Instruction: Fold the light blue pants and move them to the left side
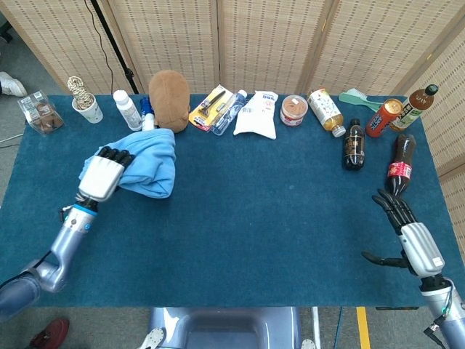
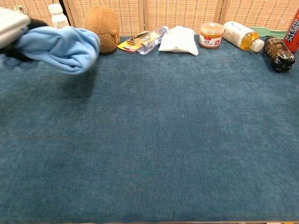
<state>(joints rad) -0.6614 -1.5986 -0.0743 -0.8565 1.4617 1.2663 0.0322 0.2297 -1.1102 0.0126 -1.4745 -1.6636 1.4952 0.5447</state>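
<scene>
The light blue pants (image 1: 149, 163) are bunched into a folded bundle at the left of the blue table, also showing at the upper left of the chest view as pants (image 2: 60, 46) lifted off the cloth, with a shadow beneath. My left hand (image 1: 105, 171) grips the bundle from its left side, fingers curled over the fabric; the same hand (image 2: 11, 23) shows at the chest view's left edge. My right hand (image 1: 407, 233) rests near the table's right front edge, fingers spread, holding nothing.
Along the back edge stand a brown plush (image 1: 169, 98), white bottles (image 1: 127, 109), a yellow pack (image 1: 212, 105), a white bag (image 1: 256, 115), a tin (image 1: 293, 110) and several drink bottles (image 1: 354, 145). A dark cola bottle (image 1: 399, 166) lies just beyond my right hand.
</scene>
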